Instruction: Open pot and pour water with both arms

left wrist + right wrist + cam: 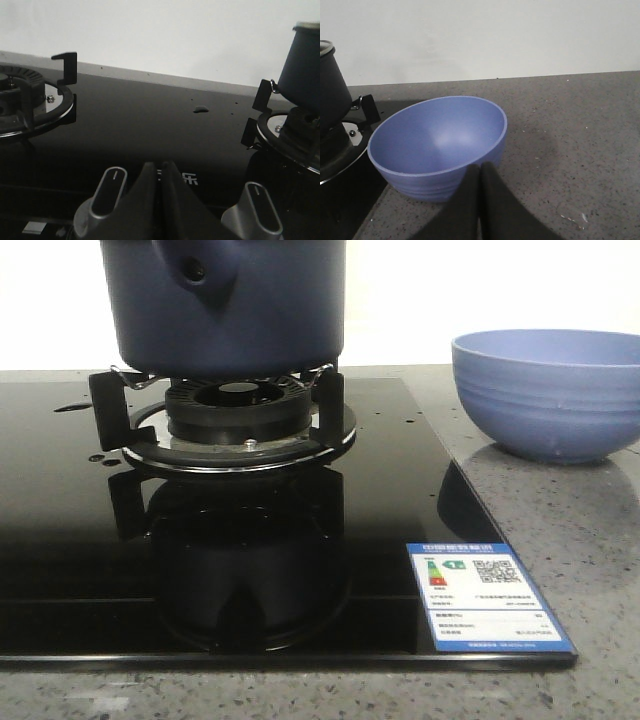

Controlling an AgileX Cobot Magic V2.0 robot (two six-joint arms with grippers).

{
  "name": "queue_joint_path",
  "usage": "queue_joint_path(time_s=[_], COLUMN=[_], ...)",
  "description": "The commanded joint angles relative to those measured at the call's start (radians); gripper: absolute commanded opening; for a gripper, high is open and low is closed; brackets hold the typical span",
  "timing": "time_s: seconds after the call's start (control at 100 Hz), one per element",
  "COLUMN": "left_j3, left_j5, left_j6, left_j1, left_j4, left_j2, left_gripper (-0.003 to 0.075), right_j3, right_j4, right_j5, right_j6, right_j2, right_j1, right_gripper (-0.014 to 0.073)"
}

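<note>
The dark navy pot [225, 305] stands on the burner's black supports [240, 415] of the glass hob, its hollow handle socket [195, 272] facing the camera; its top is cut off in the front view. The pot [302, 62] shows at the edge of the left wrist view, and again as the pot [332, 92] in the right wrist view. My left gripper [161, 167] is shut and empty, low over the hob's front edge between two knobs. My right gripper [480, 170] is shut and empty, just in front of the light blue bowl [437, 145]. Neither gripper shows in the front view.
The light blue ribbed bowl [548, 390] rests on the grey speckled counter [590, 560] right of the black hob [80, 540]. A second burner [25, 97] lies on the hob's left. Two grey knobs [102, 197] [257, 215] flank my left gripper. A white wall stands behind.
</note>
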Motion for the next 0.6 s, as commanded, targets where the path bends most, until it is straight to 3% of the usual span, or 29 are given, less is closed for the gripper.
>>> queue_joint_path(time_s=[0.0, 0.59], left_j3=[0.038, 0.035], left_j5=[-0.087, -0.073], left_j6=[-0.013, -0.013], left_j1=[-0.009, -0.009], left_j4=[-0.006, 0.021], left_j2=[-0.029, -0.029], left_gripper=[-0.002, -0.002], right_j3=[-0.026, -0.026], right_j4=[0.002, 0.002], right_j5=[-0.075, -0.075], right_j6=[-0.008, -0.008], right_j2=[0.004, 0.004], right_j1=[0.0, 0.0], right_gripper=[-0.0063, -0.0063])
